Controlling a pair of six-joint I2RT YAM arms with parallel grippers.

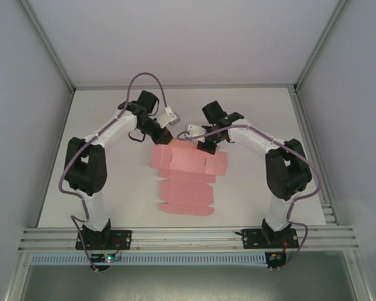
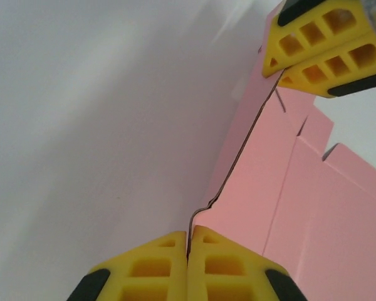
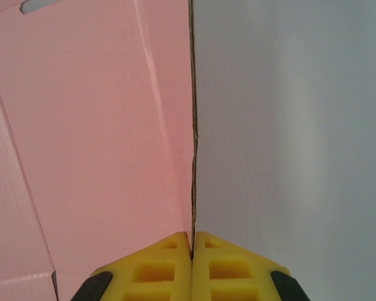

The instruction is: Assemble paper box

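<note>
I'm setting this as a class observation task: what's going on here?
Two robot arms are working on a pink paper box cutout on the white table. The left tool and the right tool are each shut on the sheet's far edge. The near panels lie flat and unfolded.

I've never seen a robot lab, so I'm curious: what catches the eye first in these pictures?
The pink paper box, a many-tabbed cutout sheet, lies spread in the middle of the white table. The yellow-fingered left gripper and right gripper each pinch its far edge.
</note>
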